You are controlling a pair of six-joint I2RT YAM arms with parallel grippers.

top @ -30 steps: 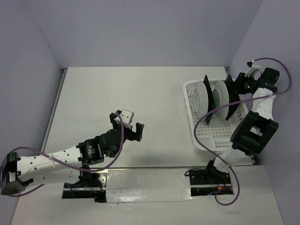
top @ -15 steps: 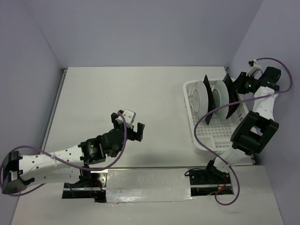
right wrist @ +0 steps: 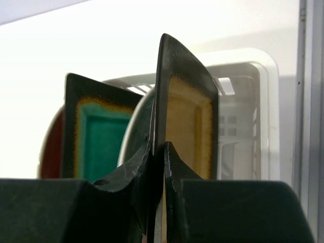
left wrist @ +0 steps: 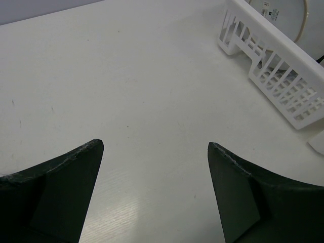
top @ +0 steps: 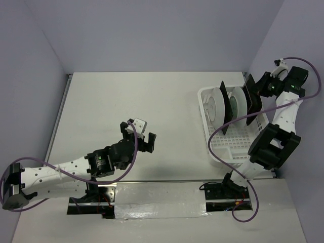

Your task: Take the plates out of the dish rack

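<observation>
The white dish rack [top: 216, 148] stands at the table's right side. In it stand a round plate with a pale back [top: 212, 104], the teal square plate [top: 223, 109] seen edge-on, and a second round plate [top: 237, 104]. My right gripper [top: 259, 89] is shut on the rim of the amber square plate [top: 251, 93] and holds it upright above the rack's far end. In the right wrist view the amber plate [right wrist: 190, 116] sits between my fingers [right wrist: 158, 152], with the teal plate [right wrist: 101, 136] and a red-rimmed plate [right wrist: 50, 152] behind it. My left gripper [top: 143, 142] is open and empty over bare table [left wrist: 156, 144].
The rack's lattice wall [left wrist: 273, 76] lies to the right of my left gripper, with a pale plate back [left wrist: 288, 15] above it. The right arm's purple cable [top: 217, 132] hangs across the rack. The table's right edge rail [right wrist: 310, 101] runs close behind the rack.
My right gripper has risen with the amber plate, lifting it higher out of the rack. The left arm has shifted only slightly.
</observation>
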